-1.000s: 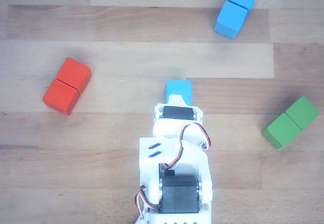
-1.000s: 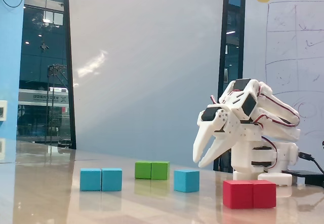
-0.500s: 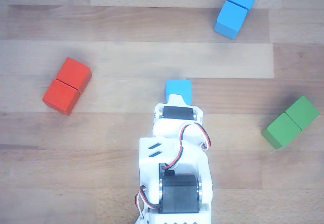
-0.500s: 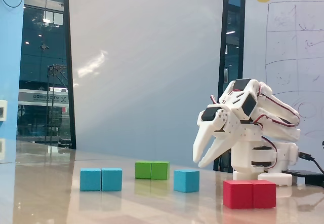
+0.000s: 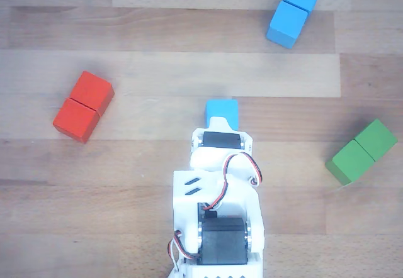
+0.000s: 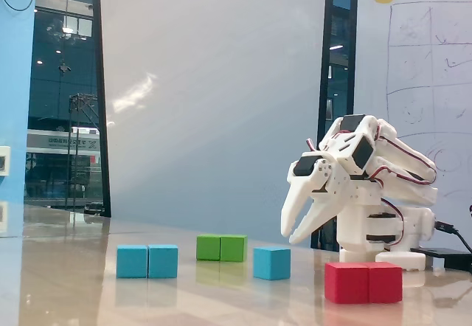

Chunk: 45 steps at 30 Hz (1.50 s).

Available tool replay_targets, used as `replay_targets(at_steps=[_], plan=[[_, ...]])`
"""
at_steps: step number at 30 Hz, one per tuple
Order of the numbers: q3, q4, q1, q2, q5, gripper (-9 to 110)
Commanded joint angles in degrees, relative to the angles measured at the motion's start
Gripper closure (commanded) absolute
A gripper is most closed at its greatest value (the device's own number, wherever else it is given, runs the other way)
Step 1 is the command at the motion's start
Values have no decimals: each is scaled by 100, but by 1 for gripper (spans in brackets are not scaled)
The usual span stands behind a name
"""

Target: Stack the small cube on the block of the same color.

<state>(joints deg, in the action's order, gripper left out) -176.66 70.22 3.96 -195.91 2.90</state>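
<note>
The small cube (image 5: pixel 221 110) is light blue and lies mid-table in the other view, its near edge covered by the arm's wrist; the fixed view shows the small cube (image 6: pixel 272 262) resting on the table. The blue block of the same color (image 5: pixel 293 11), with a seam across its middle, lies at the far right; in the fixed view the blue block (image 6: pixel 147 261) is the leftmost piece. My gripper (image 6: pixel 289 236) hangs just above and to the right of the small cube, pointing down. Its fingers stand a little apart and hold nothing. In the other view the fingers are hidden under the wrist.
A red two-segment block (image 5: pixel 83 106) lies at the left and a green one (image 5: pixel 362 151) at the right. The fixed view has the red block (image 6: pixel 363 282) nearest the camera and the green block (image 6: pixel 221 248) behind. The arm's white base (image 5: pixel 217 227) stands at the right there.
</note>
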Motion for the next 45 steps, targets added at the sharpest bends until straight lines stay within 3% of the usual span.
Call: replay_targets(at_steps=[1, 5, 17, 31, 45], plan=[[756, 9, 53, -114, -9, 97], [1784, 105, 62, 624, -18, 97], [5388, 193, 62, 5414, 53, 98], [4966, 879, -9, 6460, 0, 97], [4104, -343, -9, 6548, -70, 97]])
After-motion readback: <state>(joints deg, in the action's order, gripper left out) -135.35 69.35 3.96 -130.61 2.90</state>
